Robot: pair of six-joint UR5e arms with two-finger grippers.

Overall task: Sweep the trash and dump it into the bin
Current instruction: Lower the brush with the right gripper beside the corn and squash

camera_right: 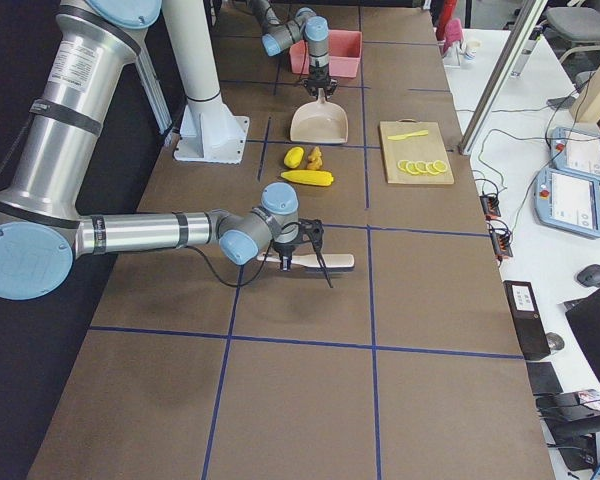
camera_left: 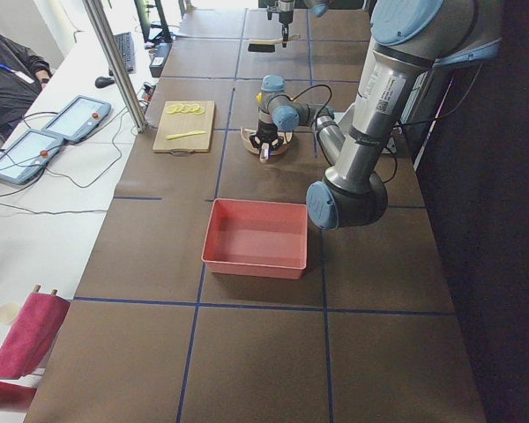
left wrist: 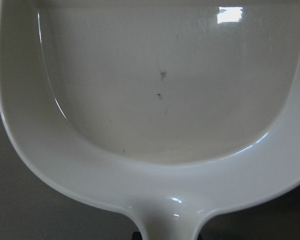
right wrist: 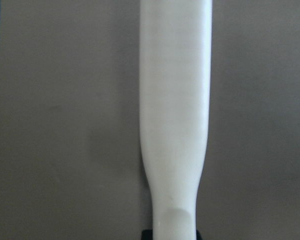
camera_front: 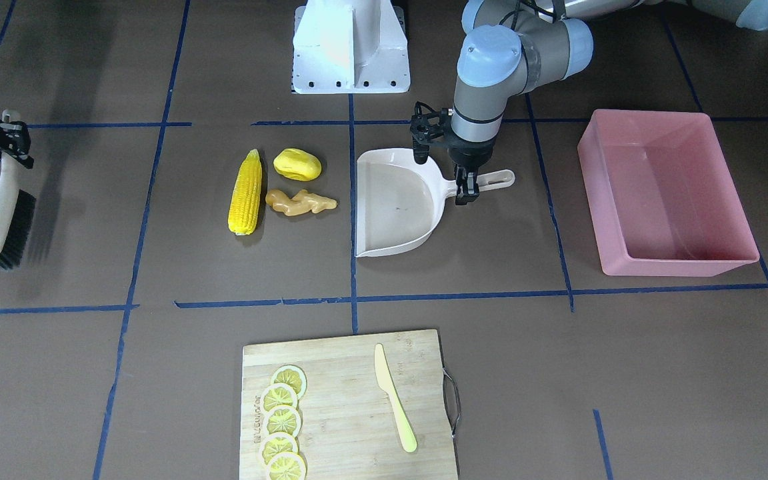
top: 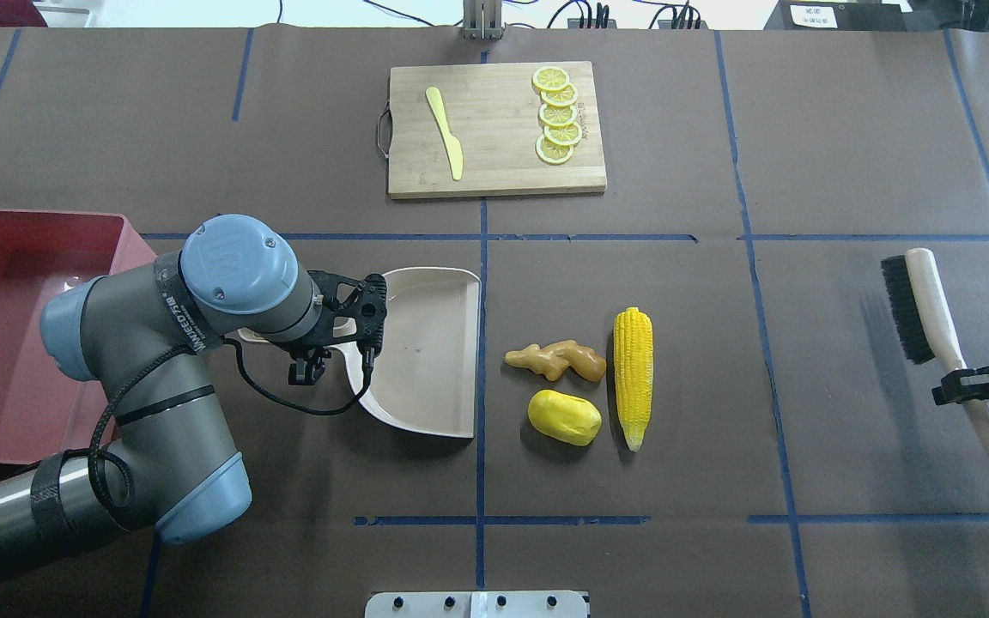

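Pink bin (top: 14, 343) sat far left on the desk. The left gripper (camera_front: 467, 189) was clamped on the dustpan (top: 426, 360) handle. Ginger (top: 556, 359), yellow lump (top: 564, 417) and corn (top: 634, 376) lay just past the pan's mouth, well apart from the right gripper (top: 967, 384), which was closed on the brush (top: 924, 309).

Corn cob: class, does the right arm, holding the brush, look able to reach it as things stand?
Probably yes: nothing stands between the brush in the right gripper and the corn cob, the nearest trash piece on that side.
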